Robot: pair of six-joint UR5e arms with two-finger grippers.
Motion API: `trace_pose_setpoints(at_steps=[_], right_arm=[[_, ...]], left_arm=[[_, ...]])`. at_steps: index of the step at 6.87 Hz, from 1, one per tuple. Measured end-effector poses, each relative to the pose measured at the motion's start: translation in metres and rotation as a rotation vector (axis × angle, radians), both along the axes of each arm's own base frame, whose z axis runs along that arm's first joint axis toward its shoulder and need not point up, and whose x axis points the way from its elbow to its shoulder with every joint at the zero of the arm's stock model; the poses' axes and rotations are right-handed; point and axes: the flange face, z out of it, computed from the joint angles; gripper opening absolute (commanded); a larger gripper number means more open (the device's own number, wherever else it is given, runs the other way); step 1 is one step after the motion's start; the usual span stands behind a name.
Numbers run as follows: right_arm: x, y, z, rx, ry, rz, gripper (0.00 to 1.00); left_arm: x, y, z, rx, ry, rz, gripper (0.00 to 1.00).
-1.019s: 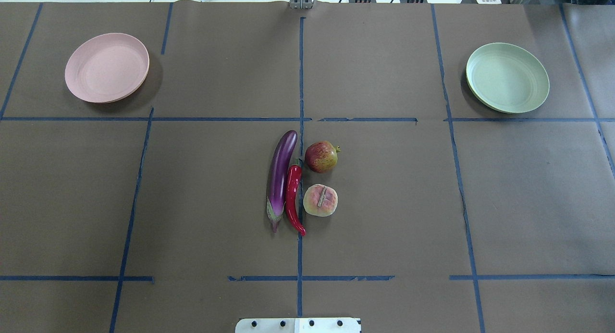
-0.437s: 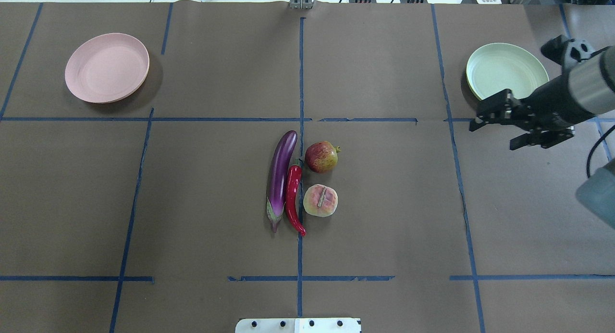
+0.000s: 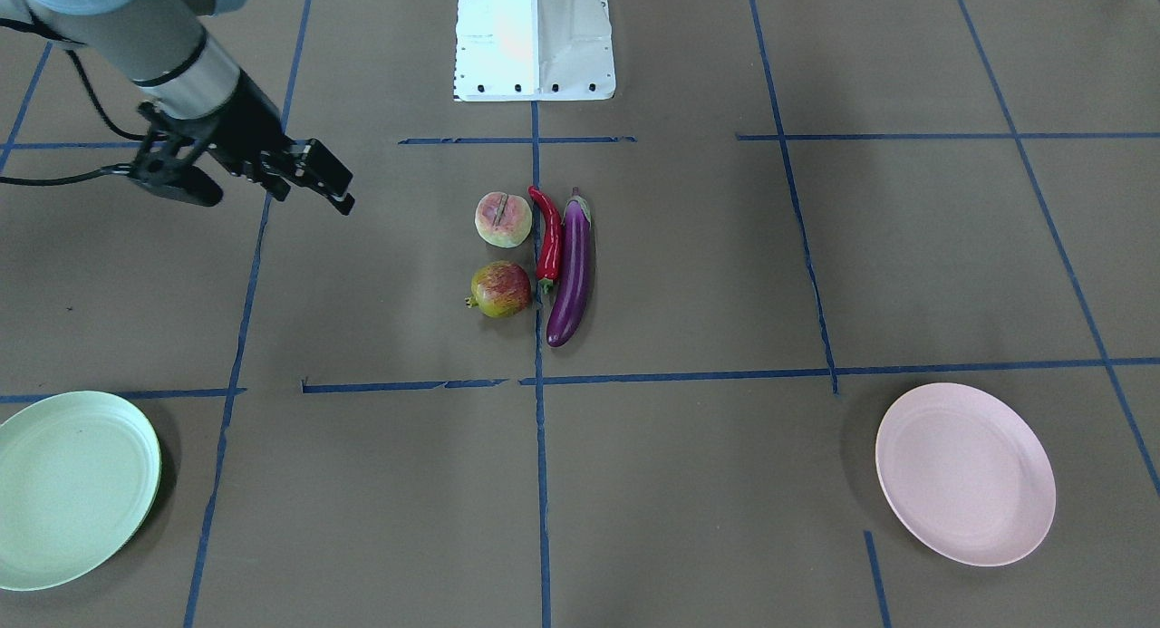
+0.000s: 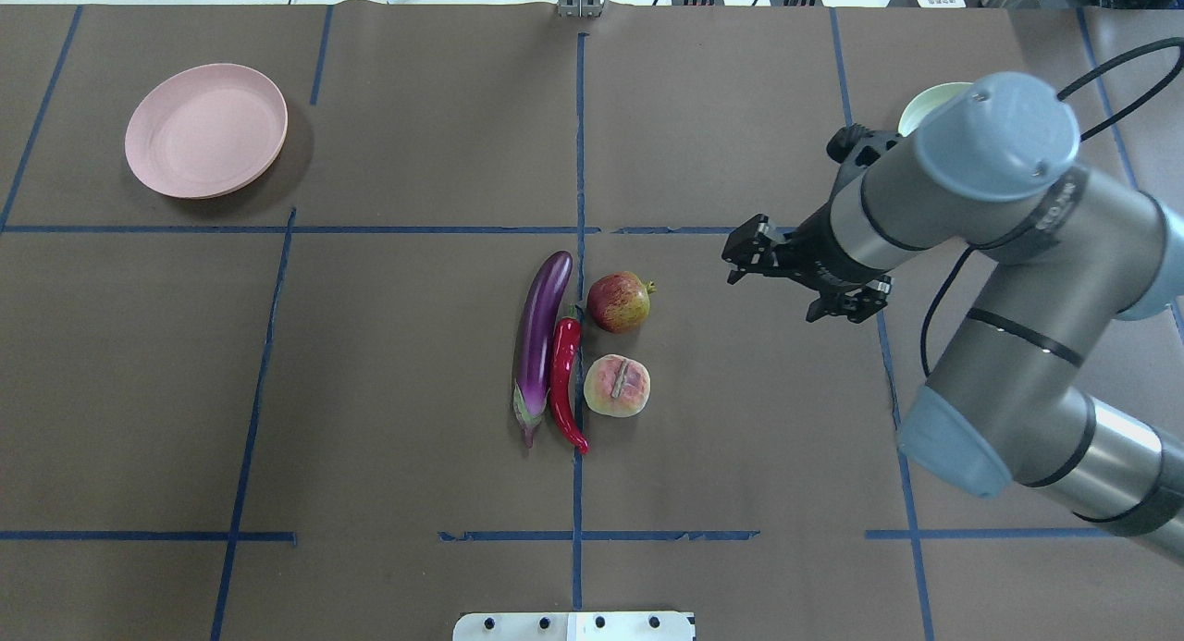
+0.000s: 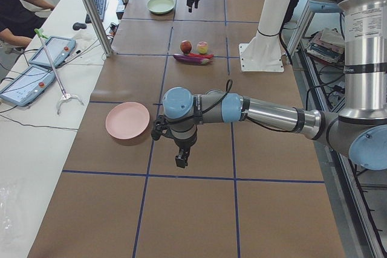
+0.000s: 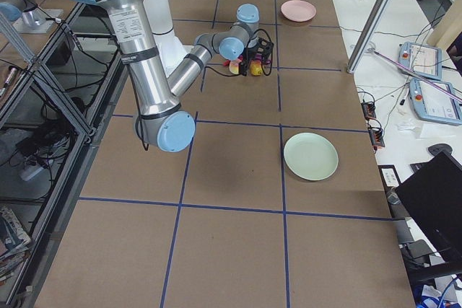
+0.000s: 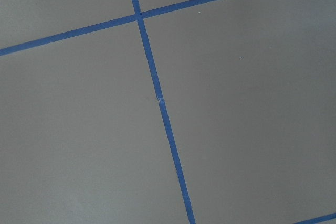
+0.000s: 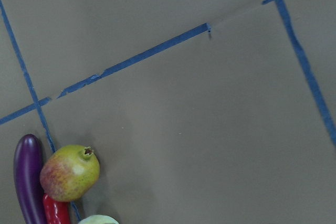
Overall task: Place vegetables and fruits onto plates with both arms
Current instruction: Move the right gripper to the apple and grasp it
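Oval red-yellow-green fruit (image 4: 620, 302) sits mid-table, at 9 o'clock from the right gripper (image 4: 740, 254) in the overhead view, clearly apart. Jaws look parted, empty. Right arm nearer. Left gripper (image 5: 180, 160) hangs by the pink plate (image 5: 127, 120), far off; jaw state can't tell.

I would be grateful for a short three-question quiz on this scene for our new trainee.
1. True or false: the pink plate and the green plate are both empty.
2. Fill in: the robot's ____ claw hovers over the table near the red-yellow fruit.
3. Which lies right alongside the eggplant? A the red-yellow fruit; B the chili pepper; C the pink plate.

Key: 1 true; 2 right; 3 B.
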Motion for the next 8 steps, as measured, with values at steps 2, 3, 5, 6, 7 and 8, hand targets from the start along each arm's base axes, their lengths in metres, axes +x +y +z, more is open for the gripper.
trace_pose_setpoints(at_steps=[2,3,5,6,7,8], right_arm=[[-0.056,-0.014,-0.024,-0.067,0.040,0.069,1.00],[-0.076,-0.026,-0.034,-0.126,0.044,0.116,1.00],[-0.106,-0.044,-0.042,-0.231,0.063,0.215,1.00],[-0.122,-0.048,-0.044,-0.259,0.076,0.244,1.00],[-0.133,-0.048,-0.044,-0.272,0.087,0.260,1.00],[-0.141,-0.049,-0.046,-0.274,0.093,0.278,1.00]], left_arm=[[0.000,0.000,0.000,0.000,0.000,0.000,1.00],[0.000,0.000,0.000,0.000,0.000,0.000,1.00],[0.001,0.000,-0.001,0.000,0.000,0.001,1.00],[0.001,0.000,-0.001,0.001,0.000,0.001,1.00],[0.001,0.000,0.000,0.000,0.000,0.001,1.00],[0.001,0.000,0.000,-0.001,0.000,0.001,1.00]])
